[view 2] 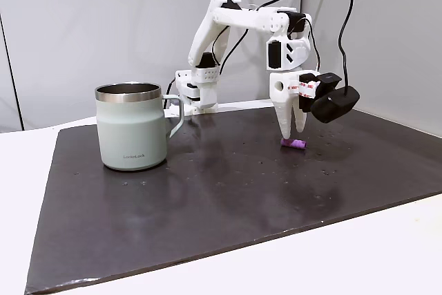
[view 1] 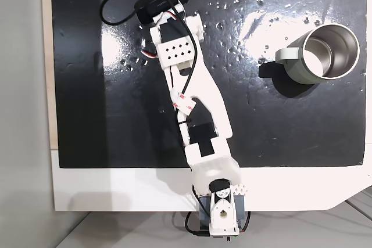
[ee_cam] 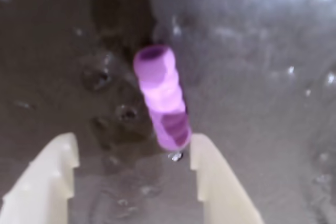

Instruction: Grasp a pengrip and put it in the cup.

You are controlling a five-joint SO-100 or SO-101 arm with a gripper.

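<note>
The pengrip [ee_cam: 161,98], a small light-purple ribbed cylinder, lies on the dark mat. In the wrist view it sits just ahead of my gripper [ee_cam: 132,142], with its near end by the right fingertip [ee_cam: 202,153]. The gripper is open and holds nothing. In a fixed view the gripper [view 2: 293,134] points straight down, its tips just above the pengrip [view 2: 293,144]. The cup [view 2: 131,126], a pale grey-green metal mug with a handle, stands upright far to the left. From above, the cup [view 1: 302,65] shows a shiny steel inside with nothing in it.
A black mat [view 1: 87,114] covers the white table [view 1: 116,190]. The arm [view 1: 195,97] reaches from its base [view 1: 221,213] across the mat, and the black wrist camera [view 1: 163,1] and its cable hang over the gripper. Bare mat lies between pengrip and cup.
</note>
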